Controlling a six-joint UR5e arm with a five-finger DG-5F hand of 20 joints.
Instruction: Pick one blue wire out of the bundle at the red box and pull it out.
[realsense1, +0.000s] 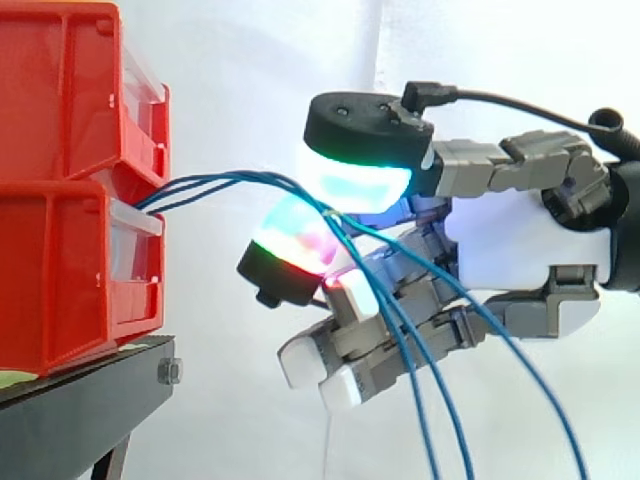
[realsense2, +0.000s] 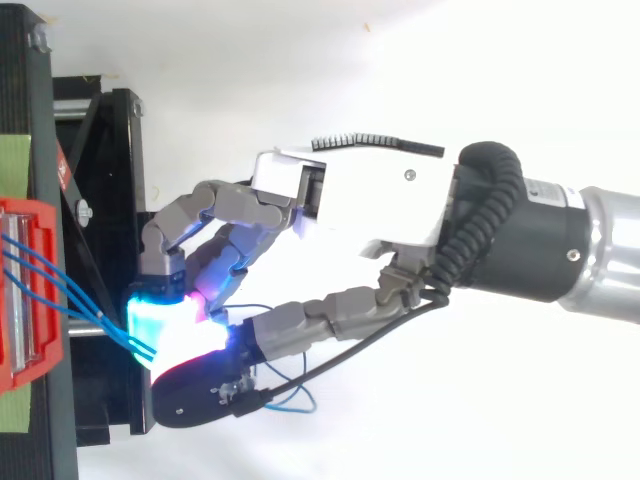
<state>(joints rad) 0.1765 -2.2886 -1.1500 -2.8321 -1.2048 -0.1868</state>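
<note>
Side view: robot hand entering from the right, palm about level with the seam between two stacked red plastic bins. Closed in a pinch, with the broad thumb pad glowing green and cyan on top and one finger pad glowing green and red just beneath. Gripped between those two pads: a bundle of thin blue wires. Cannot tell whether one wire or several sit in the pinch. Other fingers curled lower down, white-tipped.

Ahead of the fingertips, wires running almost level into the front of the lower bin. Behind the pinch, fanning into separate strands, drooping under the palm and off the bottom edge. Bins ahead of the fingertips, apart from them, on a black metal stand, against a white curtain.

From above: same robot hand, pads lit cyan and magenta beside the stand's edge, wires leading there from the red bin.
</note>
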